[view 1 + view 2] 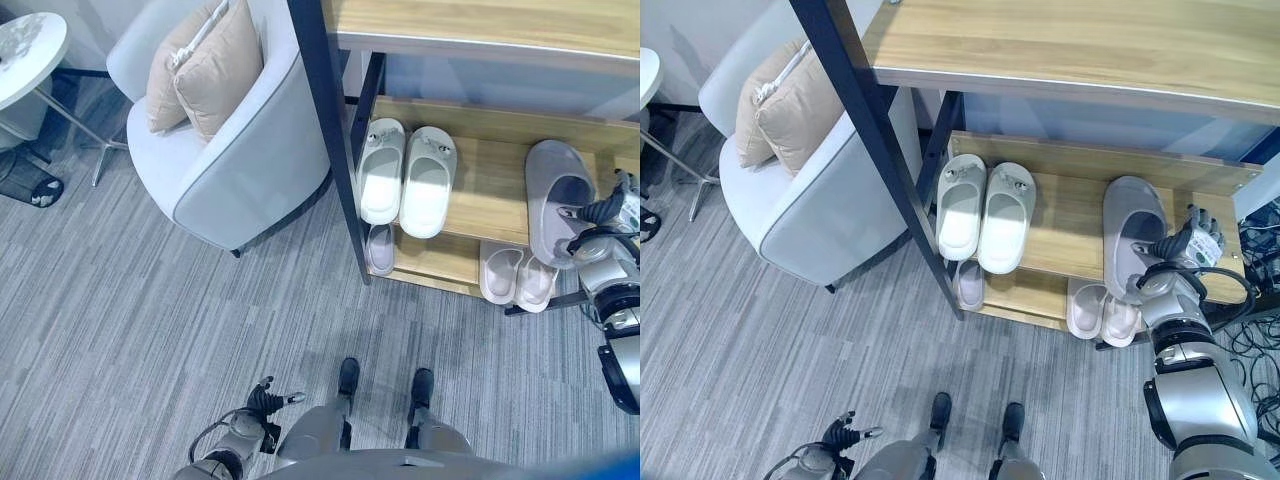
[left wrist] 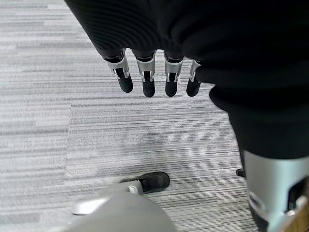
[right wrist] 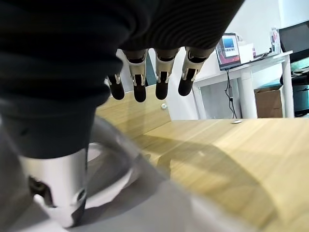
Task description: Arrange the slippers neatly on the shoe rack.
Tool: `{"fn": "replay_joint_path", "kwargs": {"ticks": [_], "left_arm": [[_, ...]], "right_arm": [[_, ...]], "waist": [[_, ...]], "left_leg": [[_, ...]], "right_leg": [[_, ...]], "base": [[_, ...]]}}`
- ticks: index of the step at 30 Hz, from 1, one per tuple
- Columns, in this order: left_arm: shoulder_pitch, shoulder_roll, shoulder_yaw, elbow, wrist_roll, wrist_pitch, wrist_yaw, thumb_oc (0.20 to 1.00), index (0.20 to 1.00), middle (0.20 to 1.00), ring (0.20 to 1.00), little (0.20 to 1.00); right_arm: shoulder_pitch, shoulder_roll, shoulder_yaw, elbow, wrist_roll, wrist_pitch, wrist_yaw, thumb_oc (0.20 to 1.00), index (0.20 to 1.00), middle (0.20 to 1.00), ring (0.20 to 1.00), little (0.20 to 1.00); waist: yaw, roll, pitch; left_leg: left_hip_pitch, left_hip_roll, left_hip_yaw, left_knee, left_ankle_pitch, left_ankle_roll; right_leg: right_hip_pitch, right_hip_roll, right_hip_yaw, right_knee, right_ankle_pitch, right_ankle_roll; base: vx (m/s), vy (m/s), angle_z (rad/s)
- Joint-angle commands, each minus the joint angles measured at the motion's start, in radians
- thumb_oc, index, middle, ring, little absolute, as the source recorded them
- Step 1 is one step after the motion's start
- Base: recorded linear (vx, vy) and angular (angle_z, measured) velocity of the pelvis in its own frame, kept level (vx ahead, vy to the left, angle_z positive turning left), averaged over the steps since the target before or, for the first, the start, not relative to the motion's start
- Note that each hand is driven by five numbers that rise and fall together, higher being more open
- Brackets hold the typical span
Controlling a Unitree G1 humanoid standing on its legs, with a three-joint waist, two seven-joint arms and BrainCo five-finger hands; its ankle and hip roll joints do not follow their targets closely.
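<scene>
A large grey slipper [image 1: 553, 200] lies toe-back on the middle board of the wooden shoe rack [image 1: 490, 190], its heel out over the front edge. My right hand [image 1: 1193, 243] sits just right of its heel, open. In the right wrist view the straight fingers [image 3: 140, 82] hang above the slipper's grey rim [image 3: 145, 193]; I cannot tell if they touch it. A white pair [image 1: 405, 175] stands side by side further left on the same board. Below are a pale pink pair [image 1: 516, 276] and a single lilac slipper [image 1: 380, 248]. My left hand [image 1: 264, 402] hangs open low over the carpet.
The rack's dark upright post [image 1: 325, 120] stands to the left of the white pair, and its top board [image 1: 1090, 45] overhangs the shelves. A white armchair [image 1: 240, 170] with two beige cushions sits left of the rack. A small round table [image 1: 25, 50] is at the far left.
</scene>
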Motion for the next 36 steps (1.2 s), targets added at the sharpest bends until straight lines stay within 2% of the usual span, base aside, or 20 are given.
{"fn": "replay_joint_path", "kwargs": {"ticks": [1, 2, 6, 11, 12, 19, 23, 27, 28, 29, 31, 33, 34, 35, 36], "left_arm": [[-0.039, 0.003, -0.023, 0.063, -0.042, -0.015, 0.03, 1.0, 1.0, 1.0, 1.0, 1.0], [-0.04, 0.007, -0.023, 0.059, -0.043, -0.018, 0.026, 1.0, 1.0, 1.0, 1.0, 1.0], [-0.067, -0.006, -0.024, 0.051, -0.062, -0.017, 0.034, 1.0, 1.0, 1.0, 1.0, 1.0], [-0.091, -0.009, -0.03, 0.062, -0.046, -0.014, 0.036, 1.0, 1.0, 1.0, 1.0, 1.0], [-0.094, -0.01, -0.03, 0.064, -0.042, -0.015, 0.038, 1.0, 1.0, 1.0, 1.0, 1.0], [-0.1, -0.009, -0.02, 0.067, -0.032, -0.009, 0.04, 1.0, 1.0, 1.0, 1.0, 1.0], [-0.09, -0.022, -0.017, 0.058, -0.011, -0.005, 0.03, 1.0, 1.0, 1.0, 1.0, 1.0], [-0.059, -0.023, 0.025, 0.038, 0.01, -0.001, 0.026, 1.0, 1.0, 1.0, 1.0, 1.0], [-0.049, -0.02, 0.039, 0.033, 0.026, 0.001, 0.028, 1.0, 1.0, 1.0, 1.0, 1.0], [-0.033, -0.015, 0.073, 0.029, 0.033, 0.008, 0.036, 1.0, 1.0, 1.0, 1.0, 1.0], [-0.013, -0.008, 0.095, 0.03, 0.047, 0.012, 0.038, 1.0, 1.0, 1.0, 1.0, 1.0], [0.019, 0.004, 0.142, 0.019, 0.041, 0.014, 0.047, 1.0, 1.0, 1.0, 1.0, 1.0], [0.147, 0.014, 0.171, 0.001, 0.059, -0.006, 0.03, 1.0, 1.0, 1.0, 1.0, 1.0], [0.258, 0.013, 0.217, 0.02, 0.129, -0.019, 0.035, 1.0, 1.0, 1.0, 1.0, 1.0], [0.272, 0.03, 0.245, 0.029, 0.124, -0.022, 0.037, 1.0, 1.0, 1.0, 1.0, 1.0]], "right_arm": [[-0.028, -0.012, 0.017, -0.055, 0.026, 0.007, -0.057, 1.0, 1.0, 1.0, 1.0, 1.0], [-0.026, -0.034, 0.006, -0.049, 0.033, 0.001, -0.052, 1.0, 1.0, 1.0, 1.0, 1.0], [-0.017, 0.005, -0.002, -0.136, 0.009, 0.027, -0.066, 1.0, 1.0, 1.0, 1.0, 1.0], [-0.01, 0.017, -0.036, -0.137, 0.042, 0.021, -0.09, 1.0, 1.0, 1.0, 1.0, 1.0], [-0.011, 0.015, -0.038, -0.132, 0.044, 0.022, -0.09, 0.2, 0.2, 0.2, 0.2, 0.2], [0.027, 0.027, -0.054, -0.171, 0.015, 0.029, -0.091, 0.2, 0.2, 0.2, 0.2, 0.2], [0.145, 0.088, -0.122, -0.261, 0.04, -0.029, -0.127, 0.2, 0.2, 0.2, 0.2, 0.2], [0.34, 0.147, -0.208, -0.485, 0.005, -0.087, -0.124, 0.2, 0.2, 0.2, 0.2, 0.2], [0.408, 0.167, -0.231, -0.562, -0.003, -0.104, -0.105, 0.2, 0.2, 0.2, 0.2, 0.2], [0.511, 0.201, -0.283, -0.723, -0.027, -0.126, -0.106, 0.2, 0.2, 0.2, 0.2, 0.2], [0.59, 0.239, -0.309, -0.808, -0.046, -0.14, -0.098, 0.2, 0.2, 0.2, 0.2, 0.2], [0.712, 0.28, -0.326, -0.905, -0.045, -0.165, -0.05, 0.2, 0.2, 0.2, 0.2, 0.2], [0.803, 0.302, -0.355, -0.909, -0.026, -0.192, -0.042, 0.2, 0.2, 0.2, 0.2, 0.2], [0.949, 0.351, -0.367, -0.958, -0.039, -0.231, -0.01, 0.2, 0.2, 0.2, 0.2, 0.2], [1.027, 0.374, -0.362, -0.967, -0.018, -0.259, 0.022, 0.2, 0.2, 0.2, 0.2, 0.2]], "waist": [[0.002, -0.051, -0.021], [0.002, -0.05, -0.02], [-0.005, -0.049, -0.011], [-0.01, -0.052, -0.003], [-0.009, -0.055, -0.001], [-0.011, -0.065, 0.004], [-0.017, -0.066, 0.002], [-0.032, -0.069, -0.025], [-0.038, -0.074, -0.034], [-0.05, -0.078, -0.055], [-0.053, -0.083, -0.072], [-0.063, -0.082, -0.097], [-0.048, -0.082, -0.104], [-0.034, -0.093, -0.08], [-0.028, -0.097, -0.058]], "left_leg": [[-0.025, 0.028, 0.031, 0.004, -0.033, -0.062], [-0.026, 0.028, 0.031, 0.004, -0.033, -0.062], [-0.035, 0.029, 0.033, 0.004, -0.036, -0.06], [-0.058, 0.026, 0.031, 0.004, -0.031, -0.065], [-0.063, 0.026, 0.029, 0.004, -0.031, -0.066], [-0.06, 0.028, 0.032, 0.004, -0.038, -0.066], [-0.029, 0.031, 0.038, 0.004, -0.054, -0.058], [0.038, 0.037, 0.043, 0.004, -0.083, -0.047], [0.067, 0.038, 0.046, 0.004, -0.092, -0.046], [0.111, 0.039, 0.049, 0.004, -0.108, -0.043], [0.152, 0.04, 0.055, 0.004, -0.124, -0.038], [0.203, 0.041, 0.063, 0.004, -0.142, -0.028], [0.235, 0.037, 0.057, 0.004, -0.149, -0.019], [0.288, 0.038, 0.052, 0.004, -0.15, -0.012], [0.328, 0.037, 0.054, 0.01, -0.149, -0.009]], "right_leg": [[0.047, -0.102, -0.014, 0.005, 0.048, 0.085], [0.045, -0.103, -0.014, 0.005, 0.048, 0.085], [0.032, -0.104, -0.009, 0.005, 0.05, 0.084], [0.017, -0.109, -0.022, 0.005, 0.053, 0.085], [0.014, -0.11, -0.027, 0.005, 0.055, 0.085], [0.018, -0.109, -0.028, 0.005, 0.054, 0.084], [0.045, -0.106, -0.023, 0.005, 0.046, 0.082], [0.102, -0.104, -0.019, 0.017, 0.026, 0.082], [0.128, -0.103, -0.022, 0.02, 0.016, 0.082], [0.165, -0.101, -0.021, 0.02, 0.005, 0.082], [0.201, -0.097, -0.018, 0.014, -0.008, 0.082], [0.237, -0.094, -0.007, 0.017, -0.019, 0.081], [0.268, -0.096, -0.009, 0.025, -0.033, 0.077], [0.311, -0.092, -0.007, 0.042, -0.058, 0.074], [0.342, -0.095, -0.001, 0.057, -0.076, 0.071]], "base": [[0.0, 0.0, 0.0], [0.0, 0.0, 0.0], [0.0, 0.0, 0.0], [0.0, -0.006, 0.02], [0.0, -0.019, 0.07], [0.0, -0.001, 0.02], [0.0, 0.0, 0.0], [0.07, 0.01, 0.01], [0.13, -0.009, -0.01], [0.14, -0.012, 0.0], [0.12, 0.005, -0.09], [0.13, 0.018, -0.32], [0.14, -0.018, -0.24], [0.14, -0.036, -0.09], [0.08, -0.049, 0.04]]}}
